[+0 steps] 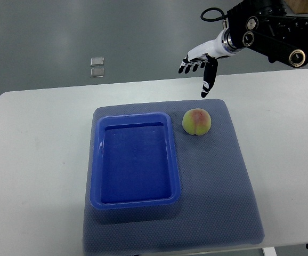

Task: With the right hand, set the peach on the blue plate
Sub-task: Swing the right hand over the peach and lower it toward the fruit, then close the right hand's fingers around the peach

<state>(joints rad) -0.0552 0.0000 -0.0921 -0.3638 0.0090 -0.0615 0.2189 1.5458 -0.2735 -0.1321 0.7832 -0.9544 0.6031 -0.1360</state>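
One grey textured mat (218,208) covers the middle of the white bench (37,160), its near edge reaching almost to the bottom of the top view. On the left part of that mat sits the blue plate (96,160), a rectangular tray with raised walls and rounded corners; its glossy floor holds nothing. Just beyond the tray's far right corner, close to its rim but not touching it, the peach (197,122) rests directly on the mat, yellow-green with a reddish blush on its upper side. It lies outside the tray, near the mat's far edge. Farther back and a little to the right, the right hand (201,65) hangs in the air above the far edge of the bench, clear of the peach and holding nothing. Its white palm ends in black-tipped fingers (191,65) that are spread and relaxed, and the thumb (209,79) points down toward the mat. The black arm (274,33) behind it enters from the upper right corner, with a dark cable looping by the wrist. Beyond the bench, on the grey floor (143,32), two small pale square items (97,66) lie one just behind the other, well to the left of the hand.
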